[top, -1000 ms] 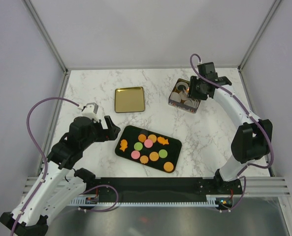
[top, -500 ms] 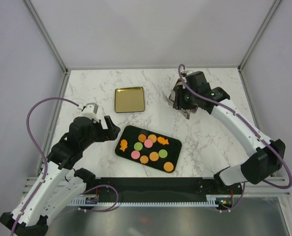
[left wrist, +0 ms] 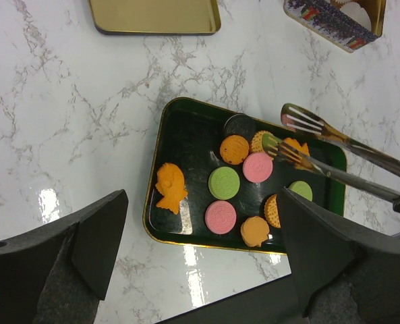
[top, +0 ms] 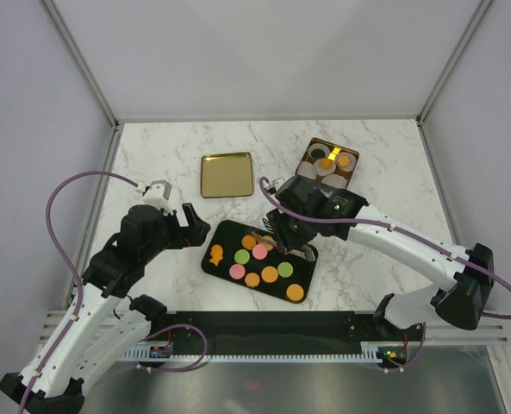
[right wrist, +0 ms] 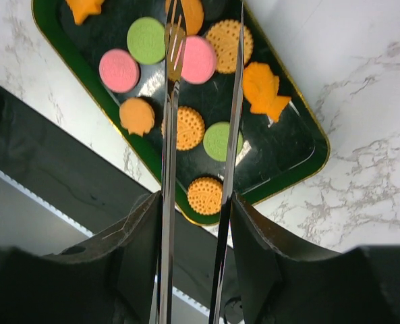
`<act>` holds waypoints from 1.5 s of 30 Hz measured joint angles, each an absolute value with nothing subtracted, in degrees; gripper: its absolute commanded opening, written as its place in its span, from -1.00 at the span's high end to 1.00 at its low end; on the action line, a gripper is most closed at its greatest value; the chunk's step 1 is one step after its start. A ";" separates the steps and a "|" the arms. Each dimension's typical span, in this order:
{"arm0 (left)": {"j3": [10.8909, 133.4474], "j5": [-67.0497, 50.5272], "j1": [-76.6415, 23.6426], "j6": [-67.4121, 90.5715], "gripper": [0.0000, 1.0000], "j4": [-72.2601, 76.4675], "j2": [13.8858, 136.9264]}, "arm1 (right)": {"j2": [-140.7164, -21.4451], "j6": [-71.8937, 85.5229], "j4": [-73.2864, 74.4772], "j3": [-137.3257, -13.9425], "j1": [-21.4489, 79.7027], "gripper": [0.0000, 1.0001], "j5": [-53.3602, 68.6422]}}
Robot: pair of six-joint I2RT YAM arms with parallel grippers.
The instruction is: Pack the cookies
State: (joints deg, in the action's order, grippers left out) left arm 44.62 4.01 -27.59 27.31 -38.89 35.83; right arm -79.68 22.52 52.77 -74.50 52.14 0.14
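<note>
Several cookies (top: pixel 259 252) in orange, pink and green, plus one dark one (left wrist: pixel 240 125), lie on a black tray (top: pixel 225 233). My right gripper (top: pixel 294 231) is shut on the handles of metal tongs (right wrist: pixel 168 135). The tong tips (left wrist: pixel 284 145) stand apart just above the pink cookie (right wrist: pixel 198 59) and the orange ones beside it, and I see nothing pinched between them. My left gripper (top: pixel 195 226) hangs wide open at the tray's left end, near the orange fish-shaped cookie (left wrist: pixel 170 187), and holds nothing.
A patterned tin (top: pixel 328 164) at the back right holds white paper cups, and two orange cookies and a dark one rest in them. A gold lid (top: pixel 227 174) lies behind the tray. A dark rail runs along the table's near edge (top: pixel 264 323).
The right arm has swung from over the tin at the back right down to the tray, carrying the tongs. The left arm has not moved.
</note>
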 measured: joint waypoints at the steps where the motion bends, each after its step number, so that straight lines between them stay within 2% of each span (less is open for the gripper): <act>1: 44.62 4.01 -27.59 27.31 -0.99 -38.89 35.83 | -79.68 22.65 53.30 -74.39 53.28 -0.04 -0.25; 9: 44.62 4.03 -27.59 27.33 -0.99 -38.89 35.83 | -80.40 23.18 55.35 -74.37 61.06 -0.06 -4.14; 20: 44.62 4.10 -27.59 27.31 -0.99 -38.89 35.83 | -86.87 23.33 57.63 -76.51 66.43 -0.14 -10.90; 45: 44.62 4.21 -27.59 27.31 -0.99 -38.89 35.83 | -88.92 23.33 57.87 -77.82 68.82 -0.14 -13.89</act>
